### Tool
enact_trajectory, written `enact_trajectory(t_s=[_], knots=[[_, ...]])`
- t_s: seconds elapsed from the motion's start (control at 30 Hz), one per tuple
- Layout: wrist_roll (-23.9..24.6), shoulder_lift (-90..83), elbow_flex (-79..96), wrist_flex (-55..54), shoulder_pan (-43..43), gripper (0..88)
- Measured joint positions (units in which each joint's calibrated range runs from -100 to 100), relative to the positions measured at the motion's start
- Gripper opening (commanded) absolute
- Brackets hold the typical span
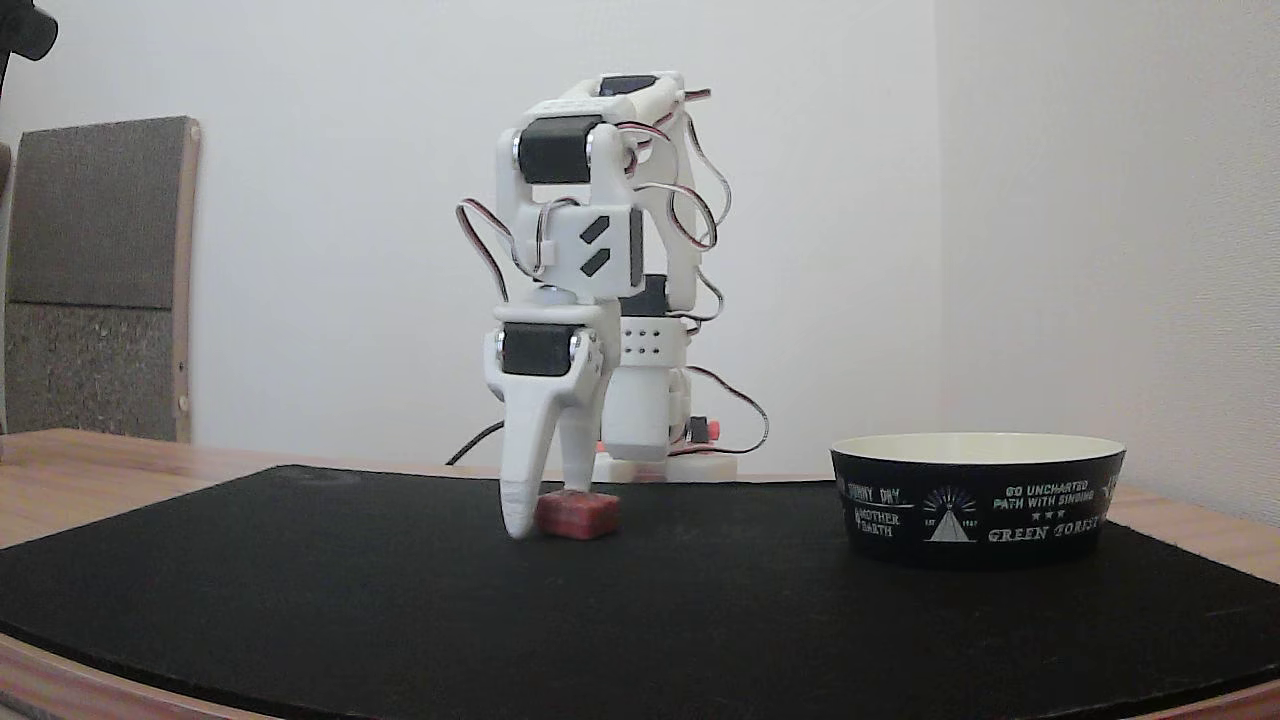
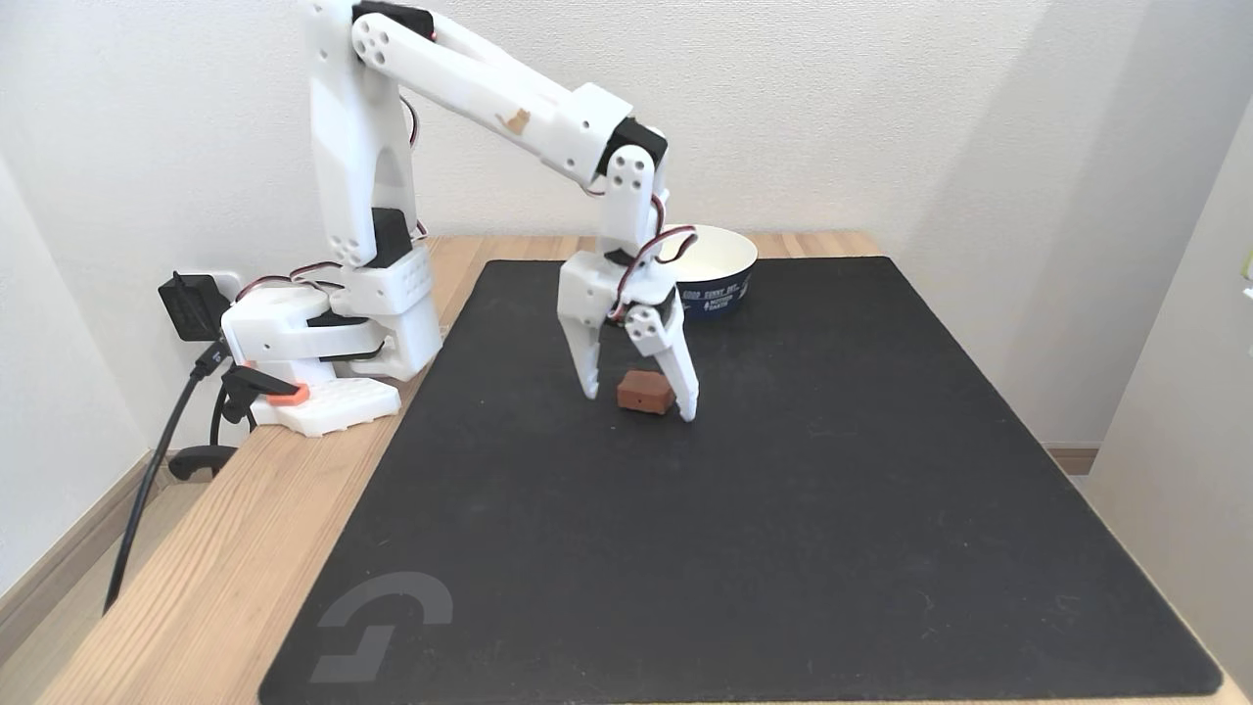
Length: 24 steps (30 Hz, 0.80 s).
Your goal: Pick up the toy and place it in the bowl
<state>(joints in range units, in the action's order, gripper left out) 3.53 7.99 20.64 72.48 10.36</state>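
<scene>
Two fingers of the gripper [image 2: 641, 403] spread, straddling the dark-red toy block [image 2: 644, 392] on the black mat [image 2: 783, 509]; not yet pinched or lifted; bowl [image 2: 722, 264] well apart, empty as far as visible; grasp, carry, drop all remain.

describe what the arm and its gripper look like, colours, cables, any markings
The arm is white printed plastic with black servo blocks at the joints. Thin red, black and white cables loop along it. One link carries two black slanted slots. The gripper has two long, tapering white fingers. An orange clip sits by the base.
</scene>
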Motion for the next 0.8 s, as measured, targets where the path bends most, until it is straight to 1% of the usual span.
enact_trajectory(t_s=[0.13, 0.47, 0.53, 0.57, 0.7, 0.73, 0.8], knots=[[-0.1, 0.0, 0.0, -0.4, -1.5, 36.4], [-0.1, 0.0, 0.0, -2.4, -1.5, 35.2], [-0.1, 0.2, 0.0, -2.4, -1.5, 30.4], [-0.1, 0.2, 0.0, -2.4, -1.5, 22.7], [-0.1, 0.2, -0.1, -2.7, -1.5, 7.3], [-0.1, 0.2, -0.2, -3.0, -1.5, 2.2], [0.0, 0.1, -0.3, -3.0, -1.4, 2.3]])
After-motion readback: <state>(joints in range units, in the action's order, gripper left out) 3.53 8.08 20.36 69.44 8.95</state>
